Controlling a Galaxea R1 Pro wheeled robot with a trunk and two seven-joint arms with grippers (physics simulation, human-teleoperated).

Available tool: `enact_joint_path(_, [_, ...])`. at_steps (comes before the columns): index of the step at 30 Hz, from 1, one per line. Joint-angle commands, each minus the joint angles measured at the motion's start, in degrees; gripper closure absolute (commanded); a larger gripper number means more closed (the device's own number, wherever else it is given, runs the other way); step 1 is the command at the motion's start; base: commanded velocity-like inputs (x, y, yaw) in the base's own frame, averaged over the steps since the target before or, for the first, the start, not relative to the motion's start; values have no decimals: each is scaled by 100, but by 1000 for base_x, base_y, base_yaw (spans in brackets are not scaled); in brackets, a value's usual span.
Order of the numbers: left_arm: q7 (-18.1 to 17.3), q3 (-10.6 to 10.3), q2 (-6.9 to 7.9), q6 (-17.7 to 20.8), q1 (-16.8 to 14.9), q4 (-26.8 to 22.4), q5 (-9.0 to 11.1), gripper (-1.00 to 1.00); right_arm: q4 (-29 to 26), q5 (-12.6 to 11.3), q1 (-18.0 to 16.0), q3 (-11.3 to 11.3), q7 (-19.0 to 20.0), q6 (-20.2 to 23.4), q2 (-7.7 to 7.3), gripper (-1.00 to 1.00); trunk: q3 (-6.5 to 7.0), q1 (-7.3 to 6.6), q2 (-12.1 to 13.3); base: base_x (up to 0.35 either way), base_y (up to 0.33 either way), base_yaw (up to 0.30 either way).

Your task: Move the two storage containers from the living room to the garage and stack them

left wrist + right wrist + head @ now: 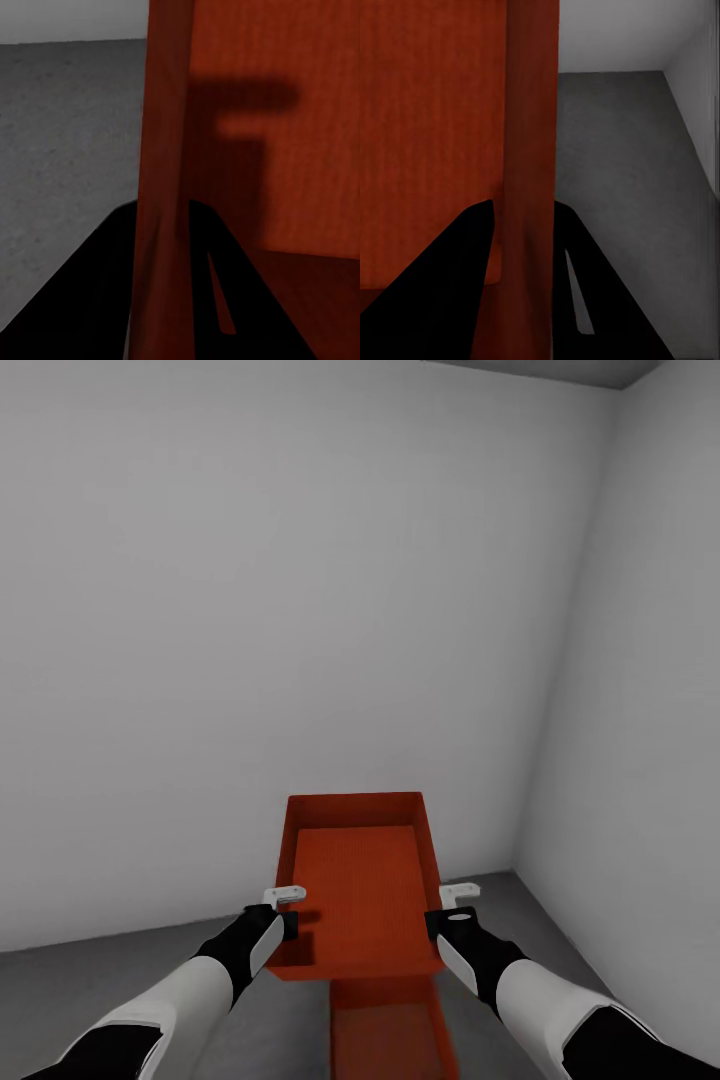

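Observation:
In the head view I hold one orange-red storage container level between both arms. My left gripper is shut on its left wall and my right gripper on its right wall. The left wrist view has that thin wall running between my left gripper's black fingers. In the right wrist view the opposite wall is pinched in my right gripper. The second storage container lies below the held one on the dark grey floor. Whether the two touch I cannot tell.
Plain pale grey garage walls stand close: one straight ahead, one on the right, meeting in a corner. Bare rough floor stretches on both sides of the containers.

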Motion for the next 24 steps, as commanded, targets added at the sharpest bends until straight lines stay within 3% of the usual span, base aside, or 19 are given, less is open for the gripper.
enact_joint_path(1, [71,-89,52,-191,2,-28,-204,100,28,-68,-4,50,-54,38,-6,100,0,2,-5,0,0,-223])
enact_joint_path(9, [71,-89,50,-191,2,-28,-204,100,30,-68,-6,52,-54,36,-6,100,14,2,-5,0,0,-179])
enact_joint_path(16, [81,-85,44,-173,2,-28,-200,100,27,-68,-6,53,-54,38,-6,100,14,2,-5,0,-22,-17])
enact_joint_path(24, [80,-65,53,-165,2,-28,-178,100,29,-68,-6,53,-54,39,-6,100,14,2,-5,39,-180,-1])
